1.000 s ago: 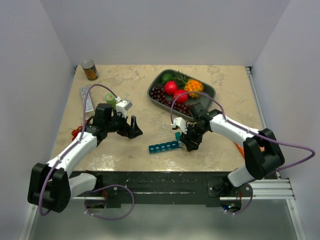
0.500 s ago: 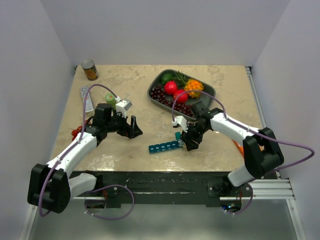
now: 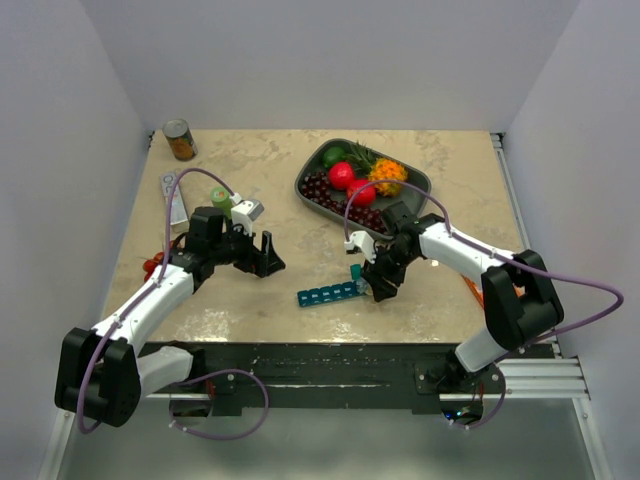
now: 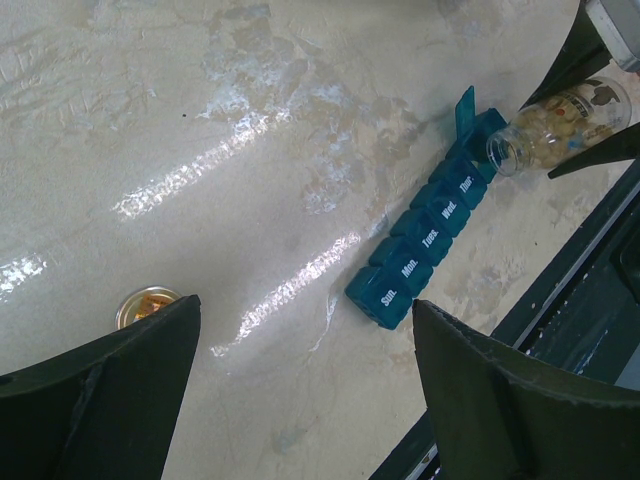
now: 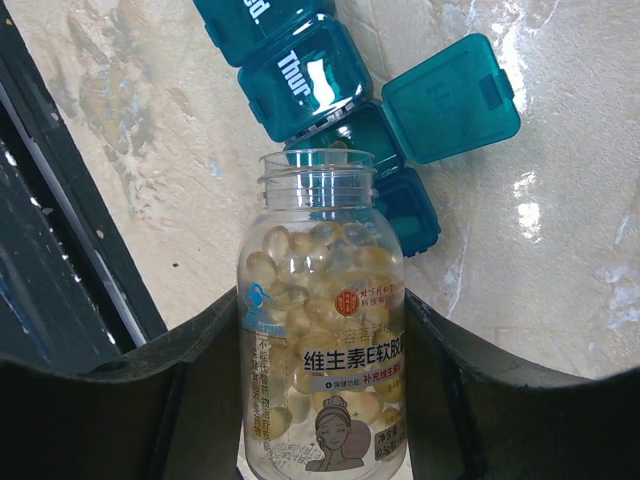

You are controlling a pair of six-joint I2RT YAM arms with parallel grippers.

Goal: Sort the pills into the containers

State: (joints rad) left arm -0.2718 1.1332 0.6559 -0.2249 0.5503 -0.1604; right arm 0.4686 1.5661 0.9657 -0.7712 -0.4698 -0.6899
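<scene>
**Bench** (image 3: 260,170), tan marbled top.

1. **Pill organiser** (image 3: 330,293) (image 4: 430,235) (image 5: 320,80). Teal strip of lidded day compartments. It lies slantwise near the middle of the bench's near edge. The lids read Sun., Mon., Tues., Wed. and Thur. The lid of the next compartment stands open, and all the others are closed.
2. **Clear bottle** (image 5: 325,350) (image 4: 555,125). It has no cap and carries a printed label. It is tipped, with its mouth just above the open compartment.
3. **Pills** (image 5: 310,260) (image 4: 550,130). Tan-yellow softgels, heaped inside the bottle up to its neck. Whether any lie in the open compartment cannot be told.
4. **Right gripper** (image 3: 380,285) (image 5: 322,330). Its fingers are clamped on the sides of the bottle, at the organiser's right end.
5. **Left gripper** (image 3: 265,255) (image 4: 300,400). Its fingers are spread wide with nothing between them. It hangs over bare bench, to the left of the organiser and apart from it.
6. **Small round item** (image 4: 147,303). Clear with an amber centre, possibly a cap. It lies flat on the bench.
7. **Grey tray** (image 3: 420,180). It holds fruit and sits near the middle of the far edge.
8. **Tin can** (image 3: 180,140). It stands upright in the far left corner.
9. **Green bottle** (image 3: 221,197). It sits toward the left side of the bench, beside the left arm.
</scene>
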